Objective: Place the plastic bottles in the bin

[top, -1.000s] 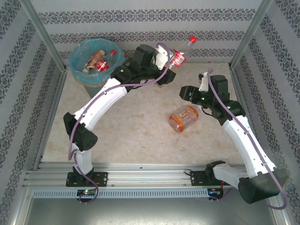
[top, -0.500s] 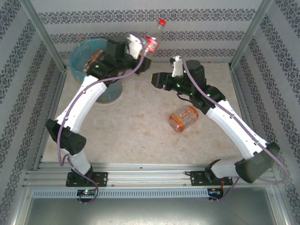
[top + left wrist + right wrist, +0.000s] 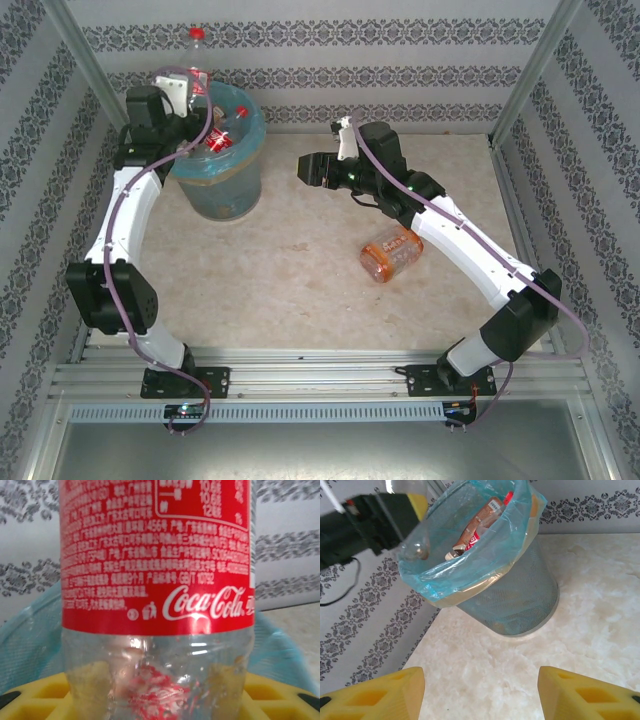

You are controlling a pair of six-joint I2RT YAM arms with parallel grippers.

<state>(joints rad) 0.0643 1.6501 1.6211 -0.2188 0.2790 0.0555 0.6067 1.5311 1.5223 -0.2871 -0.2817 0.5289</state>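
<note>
The left fingers (image 3: 45, 695), clamped on the cola bottle (image 3: 197, 78), have swung it from rear centre to the left rim of the bin (image 3: 225, 185), cap up. The right fingers (image 3: 375, 695) stand apart, empty, facing the bin. Release is judged next; one orange bottle (image 3: 392, 252) lies on the bench (image 3: 300, 290)

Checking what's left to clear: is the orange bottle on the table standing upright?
No, the orange bottle lies on its side on the table.
</note>
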